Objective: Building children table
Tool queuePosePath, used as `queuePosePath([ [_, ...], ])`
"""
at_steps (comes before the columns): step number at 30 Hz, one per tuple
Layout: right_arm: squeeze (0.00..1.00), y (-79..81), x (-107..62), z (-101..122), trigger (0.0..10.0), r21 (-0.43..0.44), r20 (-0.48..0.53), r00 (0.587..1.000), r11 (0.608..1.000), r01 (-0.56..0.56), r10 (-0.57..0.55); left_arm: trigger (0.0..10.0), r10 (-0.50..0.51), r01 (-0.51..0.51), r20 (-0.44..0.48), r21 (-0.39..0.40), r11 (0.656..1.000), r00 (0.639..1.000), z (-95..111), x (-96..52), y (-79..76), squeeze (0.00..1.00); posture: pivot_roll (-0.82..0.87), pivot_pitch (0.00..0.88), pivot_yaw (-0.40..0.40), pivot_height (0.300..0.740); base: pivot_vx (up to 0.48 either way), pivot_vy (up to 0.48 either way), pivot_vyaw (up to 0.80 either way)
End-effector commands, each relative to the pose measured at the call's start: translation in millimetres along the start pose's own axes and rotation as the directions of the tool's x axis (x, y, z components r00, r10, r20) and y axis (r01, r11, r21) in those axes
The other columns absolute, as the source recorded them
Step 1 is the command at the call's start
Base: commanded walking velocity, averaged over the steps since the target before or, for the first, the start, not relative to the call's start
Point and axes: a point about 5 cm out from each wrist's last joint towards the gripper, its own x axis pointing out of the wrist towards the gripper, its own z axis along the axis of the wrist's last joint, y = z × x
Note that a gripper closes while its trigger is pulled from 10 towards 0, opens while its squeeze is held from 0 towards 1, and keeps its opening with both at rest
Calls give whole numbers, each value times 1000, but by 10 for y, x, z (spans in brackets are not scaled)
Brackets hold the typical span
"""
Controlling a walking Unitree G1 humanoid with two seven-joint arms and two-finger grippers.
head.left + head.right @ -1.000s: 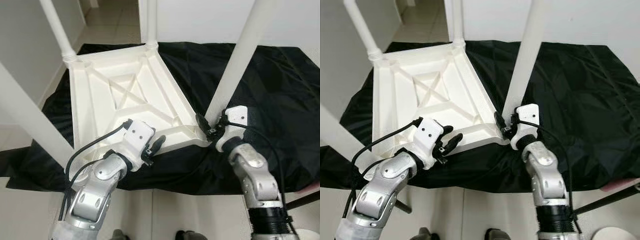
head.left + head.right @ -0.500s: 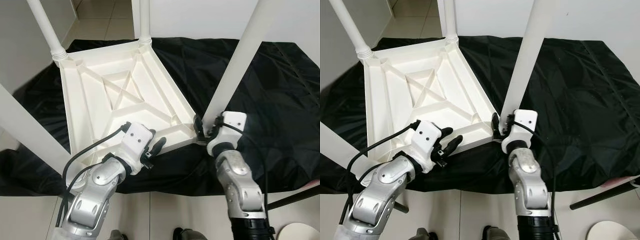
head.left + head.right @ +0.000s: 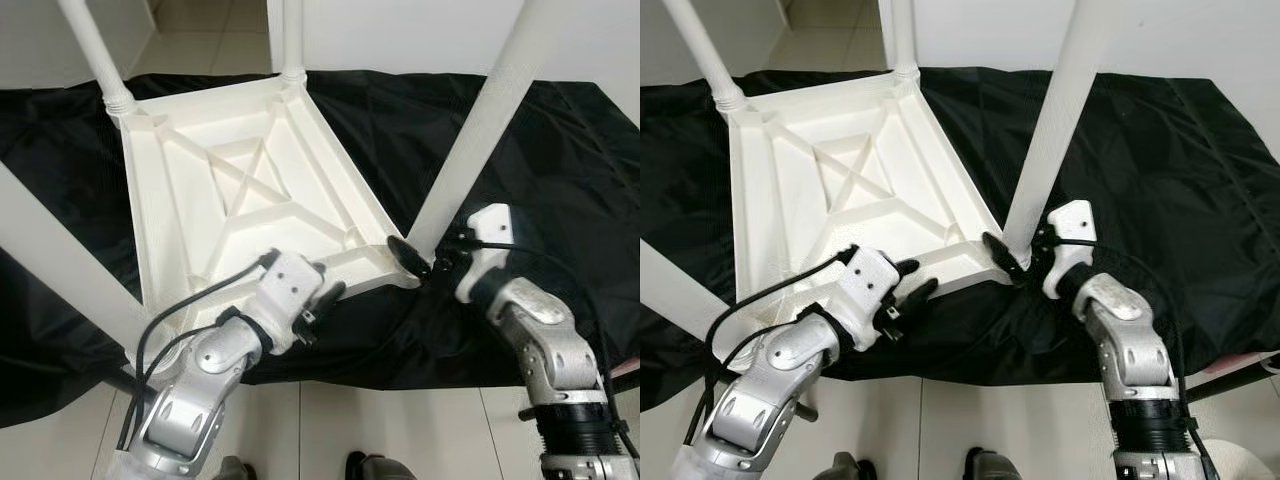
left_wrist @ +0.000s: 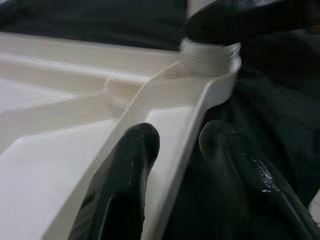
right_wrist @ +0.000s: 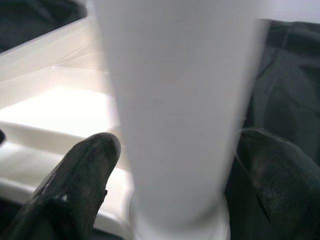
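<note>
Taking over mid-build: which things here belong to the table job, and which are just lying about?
Job:
- upturned white tabletop
- near-right table leg, right gripper around its base
- left gripper, jaws astride the tabletop's rim
- three other legs

Lying about:
- black sheet

A black sheet (image 3: pixel 560 150) of thin, creased fabric covers the work table across most of the scene, running from the far left to the far right. Its near edge lies just before the robot, where pale floor tiles (image 3: pixel 400 430) with a faint grout line show. Beyond the sheet a plain white wall (image 3: pixel 400 35) rises at the far side. At the far left a strip of beige tiled floor (image 3: pixel 190 35) leads away past the wall's edge. At the near right a dark leg of the work table shows beside the sheet's edge. The light is even and soft.
</note>
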Motion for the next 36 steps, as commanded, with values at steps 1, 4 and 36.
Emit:
queuePosePath([
  [1, 0, 5, 20, -40, 10000, -17, -11, 998, 998, -67, 67, 10000, -7, 6, -40, -19, 1000, 999, -47, 6, -10, 0, -116, 151, 32, 740, 0, 0, 0],
  [4, 0, -41, 86, -76, 10000, -24, -43, 994, 995, -100, 99, 10000, 4, -4, -41, -13, 1000, 999, -39, 30, 13, 0, -105, 153, 30, 740, 0, 0, 0],
  [36, 0, 503, 321, -337, 10000, 89, -75, 946, 943, 321, -315, 10000, 111, -111, 11, 8, 994, 994, -38, -26, 257, 0, -54, 167, 0, 740, 0, 0, 0],
])
